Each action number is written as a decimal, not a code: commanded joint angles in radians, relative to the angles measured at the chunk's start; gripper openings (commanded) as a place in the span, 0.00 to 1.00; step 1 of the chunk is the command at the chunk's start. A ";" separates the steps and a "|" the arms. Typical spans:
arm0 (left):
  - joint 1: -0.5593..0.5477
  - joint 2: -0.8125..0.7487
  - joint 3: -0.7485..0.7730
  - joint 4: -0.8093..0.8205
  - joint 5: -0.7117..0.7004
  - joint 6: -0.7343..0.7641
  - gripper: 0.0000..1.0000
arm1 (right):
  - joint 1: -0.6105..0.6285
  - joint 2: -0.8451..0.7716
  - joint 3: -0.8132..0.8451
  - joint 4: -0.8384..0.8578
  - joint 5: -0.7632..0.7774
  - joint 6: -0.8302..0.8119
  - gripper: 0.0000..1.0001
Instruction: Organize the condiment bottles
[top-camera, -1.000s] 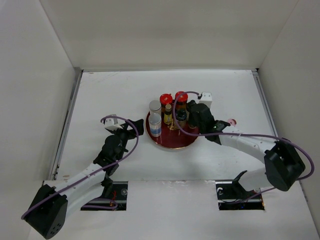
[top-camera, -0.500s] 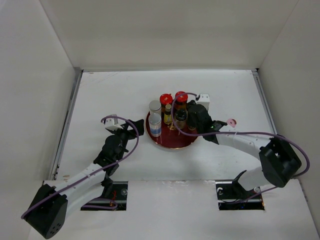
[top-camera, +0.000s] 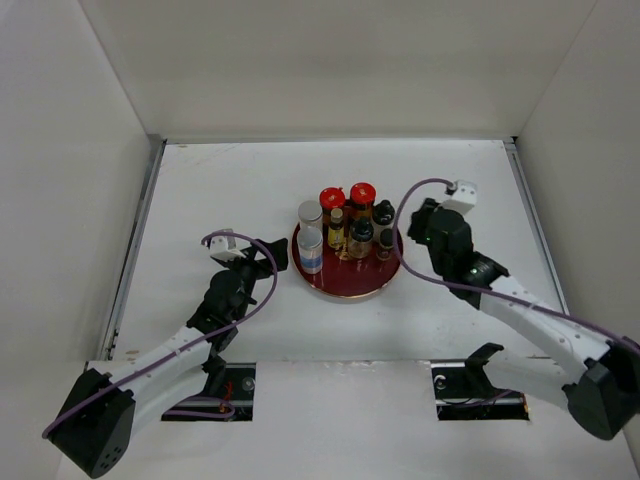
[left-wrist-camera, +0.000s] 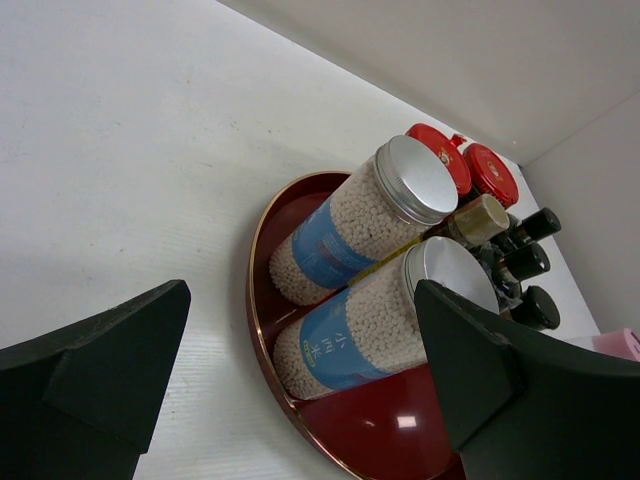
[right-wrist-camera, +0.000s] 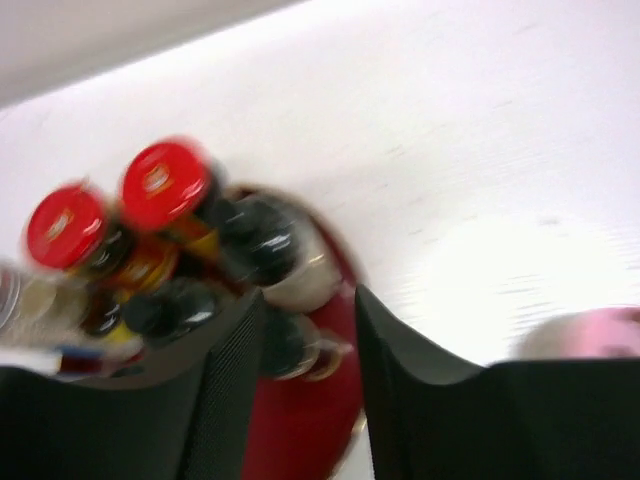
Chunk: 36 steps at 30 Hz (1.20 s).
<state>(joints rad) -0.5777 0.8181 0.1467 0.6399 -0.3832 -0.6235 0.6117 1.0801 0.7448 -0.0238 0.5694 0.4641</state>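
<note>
Most condiment bottles (top-camera: 345, 232) stand on the tray (top-camera: 345, 288), mid-counter. The pink shaker (right-wrist-camera: 590, 340) sits off the tray's right edge. Left claw (left-wrist-camera: 300, 330) gapes, empty; right claw (right-wrist-camera: 308, 310) is part-open, empty. Next, I judge, the right claw must take that shaker.

White characters on blue bottle label (left-wrist-camera: 328, 352), illegible

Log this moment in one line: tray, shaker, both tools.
tray: condiment bottles upright, clustered | pink shaker: on table, off tray | left tool: open, empty | right tool: partly open, empty, beside tray
</note>
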 joint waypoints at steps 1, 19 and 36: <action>-0.004 -0.010 -0.010 0.044 0.003 -0.013 1.00 | -0.077 -0.129 -0.080 0.007 0.122 0.048 0.36; -0.018 0.010 -0.010 0.063 0.021 -0.039 1.00 | -0.319 -0.043 -0.151 -0.130 0.080 0.073 0.78; -0.004 0.012 -0.009 0.058 0.024 -0.035 1.00 | -0.268 -0.094 -0.115 -0.157 0.110 0.044 0.43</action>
<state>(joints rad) -0.5934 0.8379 0.1452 0.6487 -0.3653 -0.6559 0.3023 1.0615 0.5789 -0.1631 0.6350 0.5201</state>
